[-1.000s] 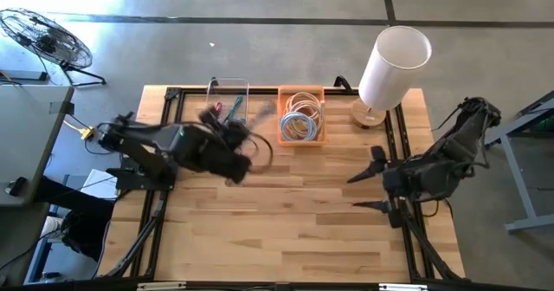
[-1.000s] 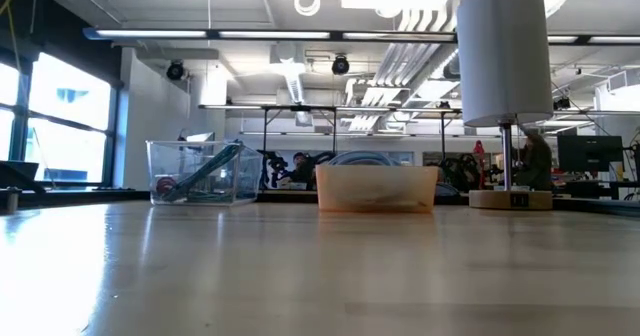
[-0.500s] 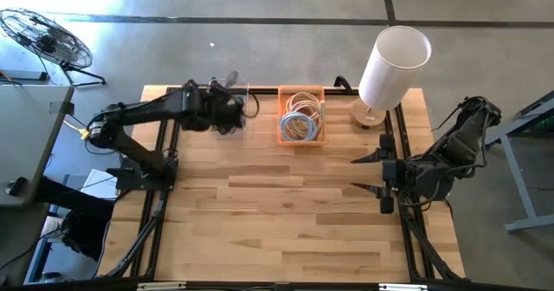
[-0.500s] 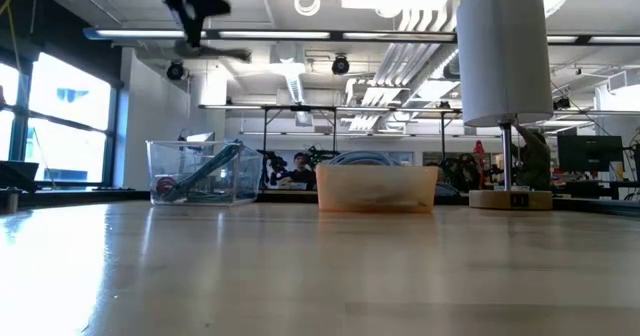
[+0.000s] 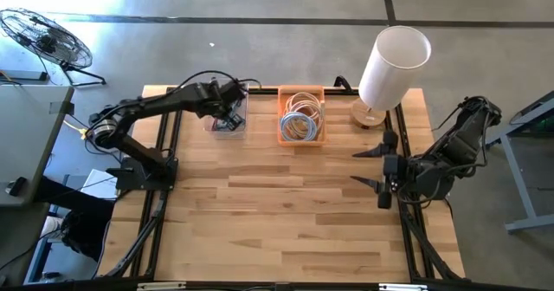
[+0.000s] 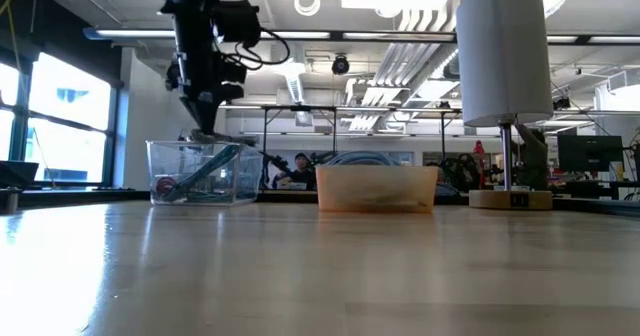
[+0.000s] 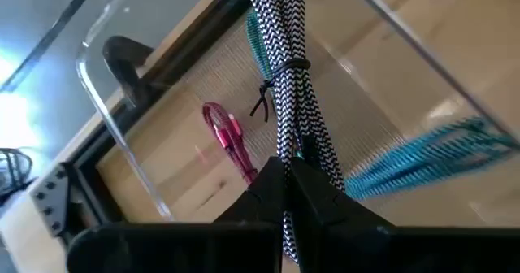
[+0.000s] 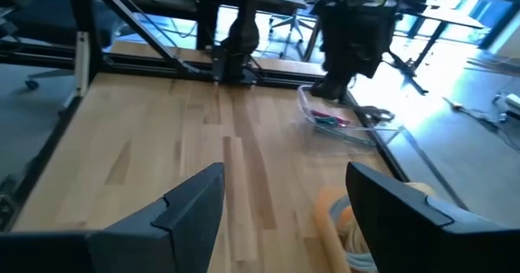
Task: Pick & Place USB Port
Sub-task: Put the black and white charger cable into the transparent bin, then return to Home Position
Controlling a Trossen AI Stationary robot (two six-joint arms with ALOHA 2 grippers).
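My left gripper (image 5: 230,109) hangs over the clear bin (image 5: 227,122) at the table's far edge, shut on a black-and-white braided cable bundle (image 7: 286,62). In the low view its fingers (image 6: 205,128) reach down to the rim of the clear bin (image 6: 195,171). A red cable (image 7: 231,139) and a teal cable (image 7: 431,155) lie on the bin's floor. My right gripper (image 5: 370,168) waits open by the table's right edge; its own view shows my right gripper (image 8: 284,200) with nothing between the fingers. My left gripper pinches the braided bundle between its two fingers near one end (image 7: 286,147), coming from above and pointing down. The fingers lie across the bundle. The rest of it, bound by a black tie (image 7: 280,71), sticks out sideways over the clear bin at about rim height.
An orange bin (image 5: 301,115) of coiled pale cables stands right of the clear one. A white-shaded lamp (image 5: 391,64) stands on its wooden base at the far right corner. Bare wood (image 5: 286,213) stretches across the middle and near side of the table.
My left gripper has swung with the cable from the table's middle left toward the far edge. It has then come down over the clear bin until its fingers reach the rim, so the bundle is now held over the bin at about rim height.
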